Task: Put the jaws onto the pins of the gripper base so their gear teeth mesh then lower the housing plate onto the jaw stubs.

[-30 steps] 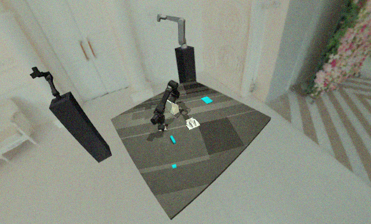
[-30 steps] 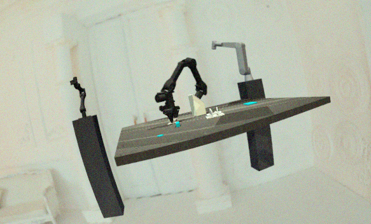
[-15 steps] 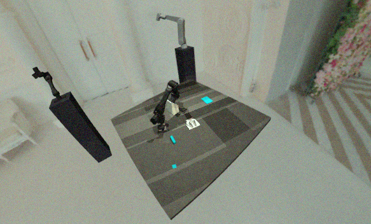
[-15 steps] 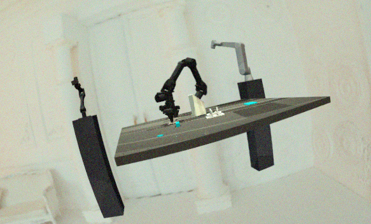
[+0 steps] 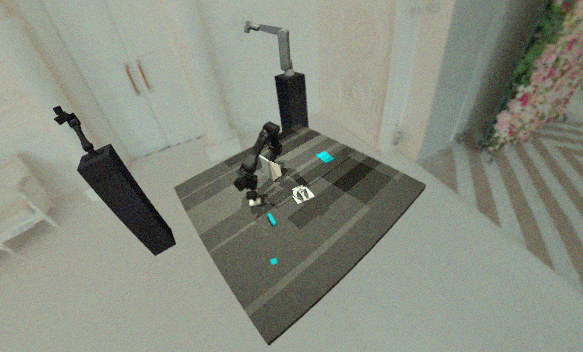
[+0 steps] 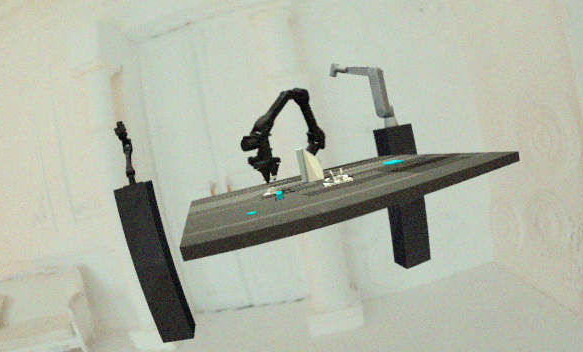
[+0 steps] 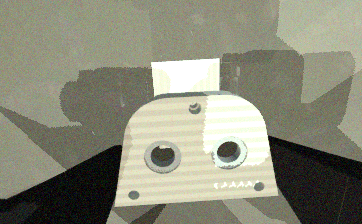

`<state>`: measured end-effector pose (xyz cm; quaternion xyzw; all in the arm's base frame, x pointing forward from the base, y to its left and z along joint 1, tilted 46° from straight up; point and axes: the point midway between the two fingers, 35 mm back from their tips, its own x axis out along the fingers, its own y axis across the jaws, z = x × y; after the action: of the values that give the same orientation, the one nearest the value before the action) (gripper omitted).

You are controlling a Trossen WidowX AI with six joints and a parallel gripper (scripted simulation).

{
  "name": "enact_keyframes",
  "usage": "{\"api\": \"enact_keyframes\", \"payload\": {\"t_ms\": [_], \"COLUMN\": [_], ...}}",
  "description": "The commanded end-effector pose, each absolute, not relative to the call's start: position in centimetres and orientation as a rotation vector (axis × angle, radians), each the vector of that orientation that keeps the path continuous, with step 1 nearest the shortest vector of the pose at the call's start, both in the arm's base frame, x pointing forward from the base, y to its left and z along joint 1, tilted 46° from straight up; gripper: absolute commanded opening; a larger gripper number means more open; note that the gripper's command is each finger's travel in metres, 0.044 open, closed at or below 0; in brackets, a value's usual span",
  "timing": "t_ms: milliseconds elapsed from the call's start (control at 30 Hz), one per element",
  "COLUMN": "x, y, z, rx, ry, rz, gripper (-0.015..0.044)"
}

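My gripper (image 5: 253,196) (image 6: 272,178) (image 7: 191,148) points down over the left part of the table, shut on the housing plate. The plate (image 7: 197,130) is cream, with a rounded far edge, two large ringed holes and three small holes. It lies across between the black fingers, a little above a white block (image 7: 186,75) (image 6: 270,192). The gripper base (image 5: 309,195) (image 6: 348,178) is a white piece on the table to the right, with small upright parts on it. These look like the jaws, but whether their teeth mesh is too small to tell.
A tall cream board (image 5: 273,169) (image 6: 311,168) stands between the arm and the gripper base. A cyan block (image 5: 271,219) (image 6: 279,195) is near the gripper. Flat cyan patches lie at the front (image 5: 273,261) (image 6: 251,213) and back (image 5: 324,157) (image 6: 393,162). Two pedestals with other arms stand off the table.
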<state>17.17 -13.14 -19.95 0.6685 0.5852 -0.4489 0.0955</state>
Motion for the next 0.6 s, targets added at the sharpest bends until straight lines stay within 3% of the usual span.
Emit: {"api": "enact_keyframes", "payload": {"t_ms": [0,567], "x": [17.2,18.7], "y": [-14.3,-14.4], "z": [-18.7,-16.7], "rx": [1.974,1.904], "ry": [1.732,1.756], "rz": [-1.33,-1.205], "gripper": [0.0351,0.0351]}}
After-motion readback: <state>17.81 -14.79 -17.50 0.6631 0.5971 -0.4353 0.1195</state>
